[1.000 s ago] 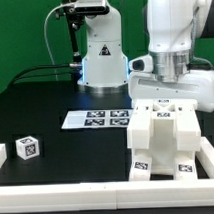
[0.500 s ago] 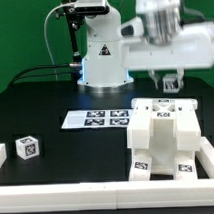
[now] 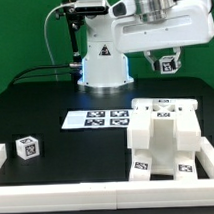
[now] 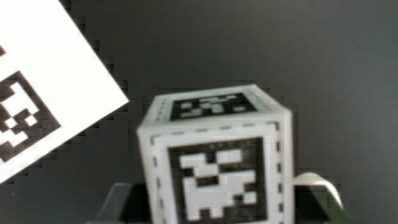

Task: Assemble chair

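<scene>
Gripper (image 3: pixel 170 65) is clamping a small tagged block (image 4: pixel 214 150), hanging it long-axis-down above the bare table behind the half-built chair (image 3: pixel 161 138) sitting on the table (image 3: pixel 55 102) just beside the marker board (image 3: pixel 98 119).

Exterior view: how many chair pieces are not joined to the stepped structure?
2: a tagged cube at the exterior view's left, a block between the fingers. Others may be hidden.

The stepped white chair body (image 3: pixel 161 138) stands upright on the desk (image 3: pixel 55 97), just beside the marker board (image 3: pixel 95 118); a small tagged cube (image 3: pixel 28 148) rests apart from that board, toward the exterior view's left; a tagged block (image 3: pixel 170 63) hangs above the table behind the chair body, clamped in the jaws.
</scene>
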